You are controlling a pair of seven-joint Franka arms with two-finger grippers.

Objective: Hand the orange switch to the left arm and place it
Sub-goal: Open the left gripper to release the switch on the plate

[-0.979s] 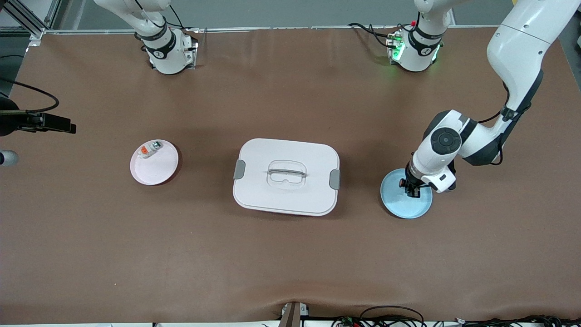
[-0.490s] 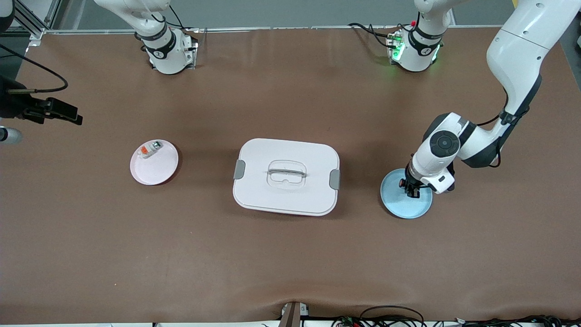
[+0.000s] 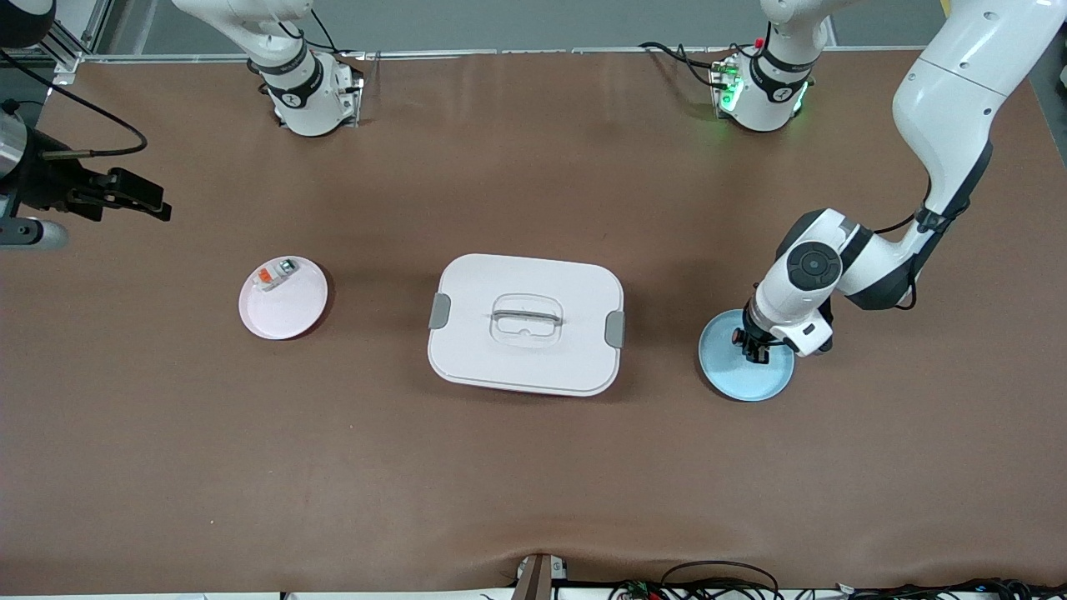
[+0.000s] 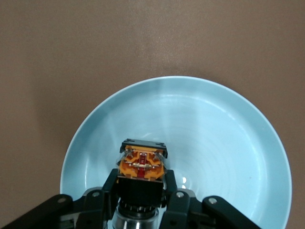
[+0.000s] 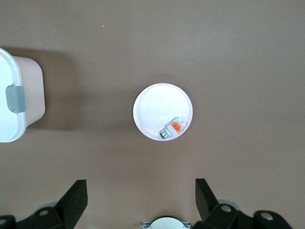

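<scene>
Left tool (image 3: 757, 353) unmoved, clamped on small black orange-ended switch (image 4: 142, 165) over round blue plate (image 3: 733, 379); right tool (image 5: 140, 193) shifted, spread wide, empty.

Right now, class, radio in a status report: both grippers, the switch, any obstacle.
Left gripper shut on tiny black orange-ended switch over round blue plate. Right gripper open, waiting up high. Large white latched box between plates.
</scene>
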